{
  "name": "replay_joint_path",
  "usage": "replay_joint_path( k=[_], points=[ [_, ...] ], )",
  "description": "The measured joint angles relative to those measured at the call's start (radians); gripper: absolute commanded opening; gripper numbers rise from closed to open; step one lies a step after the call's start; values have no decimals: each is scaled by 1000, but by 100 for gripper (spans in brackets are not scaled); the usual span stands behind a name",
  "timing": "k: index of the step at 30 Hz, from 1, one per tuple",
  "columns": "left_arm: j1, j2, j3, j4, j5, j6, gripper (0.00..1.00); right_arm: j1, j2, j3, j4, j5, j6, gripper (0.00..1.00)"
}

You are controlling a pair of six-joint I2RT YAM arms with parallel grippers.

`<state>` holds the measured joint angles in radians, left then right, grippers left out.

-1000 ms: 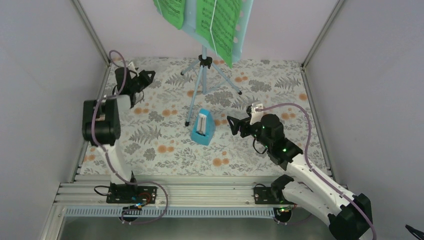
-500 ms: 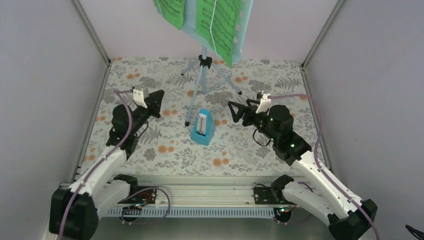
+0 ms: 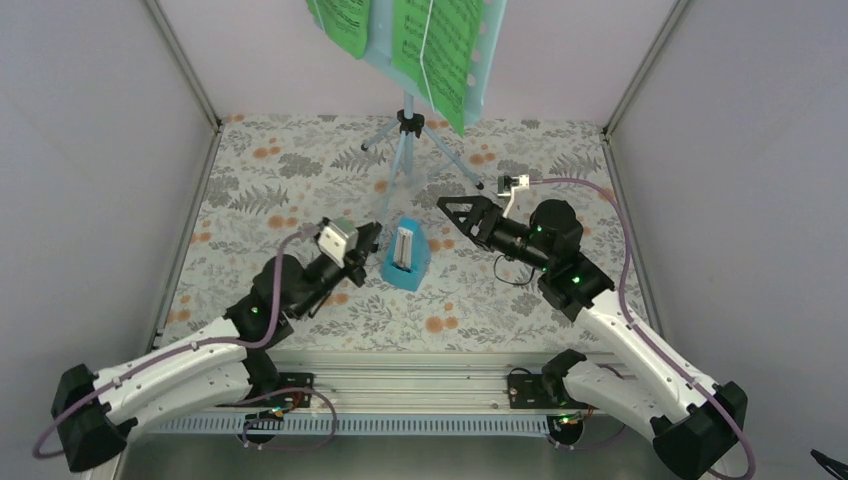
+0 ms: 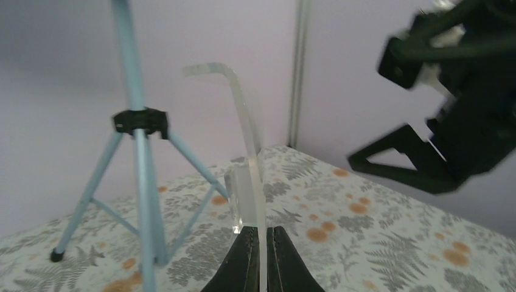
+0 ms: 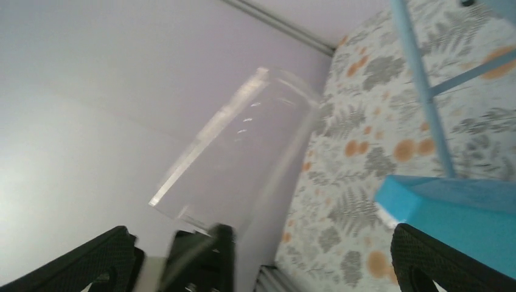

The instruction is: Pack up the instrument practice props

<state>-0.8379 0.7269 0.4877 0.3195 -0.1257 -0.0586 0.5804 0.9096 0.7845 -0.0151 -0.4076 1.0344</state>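
The pale blue music stand [image 3: 405, 150] stands at the back centre, with green sheet-music pages [image 3: 435, 50] on its desk. The small blue metronome [image 3: 405, 258] stands in front of it on the mat. My left gripper [image 3: 368, 238] is just left of the metronome. In the left wrist view it [image 4: 261, 234] is shut on a thin clear plastic piece [image 4: 248, 182] with a curved top, and the tripod [image 4: 140, 121] stands to the left. My right gripper [image 3: 455, 213] is open and empty, right of the metronome [image 5: 450, 207]. The clear piece [image 5: 243, 158] also shows in the right wrist view.
A floral mat [image 3: 300, 170] covers the floor. Grey walls with metal corner posts [image 3: 185, 70] close in the left, back and right. An aluminium rail [image 3: 400, 385] with the arm bases runs along the near edge. The tripod legs [image 3: 450, 160] spread behind the metronome.
My left arm has swung from the back left corner down to the metronome's left side. My right gripper has shifted up and left toward the stand.
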Motion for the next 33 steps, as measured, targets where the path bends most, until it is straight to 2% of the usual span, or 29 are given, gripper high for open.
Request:
replay_joint_path(
  k=[4, 12, 17, 33],
  points=[
    [-154, 74, 0, 52, -110, 71, 2, 0, -12, -3, 69, -58, 103, 99],
    [-304, 286, -1, 289, -227, 148, 2, 0, 9, -54, 188, -143, 285, 99],
    [-332, 357, -1, 358, -272, 184, 3, 0, 5, -77, 179, -141, 330, 99],
    [-338, 327, -15, 443, -282, 197, 2, 0, -10, -172, 206, -113, 430, 99]
  ],
)
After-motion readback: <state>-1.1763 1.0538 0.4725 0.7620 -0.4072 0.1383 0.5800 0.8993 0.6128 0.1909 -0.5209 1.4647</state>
